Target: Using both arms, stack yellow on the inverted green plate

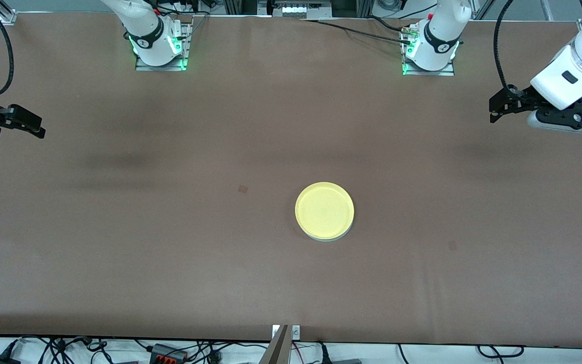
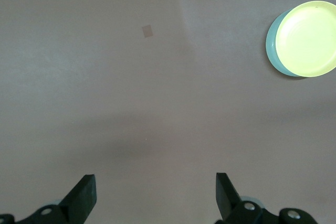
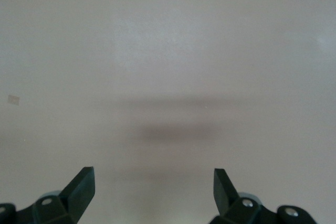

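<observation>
The yellow plate [image 1: 324,210] lies right way up on the pale green plate [image 1: 329,238], near the middle of the brown table. Only a thin rim of the green plate shows under it. In the left wrist view the yellow plate [image 2: 307,38] covers the green plate [image 2: 271,40] except for a crescent. My left gripper [image 1: 493,112] is open and empty, raised over the left arm's end of the table; its view [image 2: 156,182] shows bare table between the fingers. My right gripper [image 1: 42,128] is open and empty over the right arm's end, over bare table [image 3: 153,178].
Two small darker square marks lie on the table cover, one [image 1: 242,189] beside the plates toward the right arm's end, one [image 1: 452,245] toward the left arm's end. The arm bases [image 1: 159,48] [image 1: 430,50] stand along the table's edge farthest from the front camera.
</observation>
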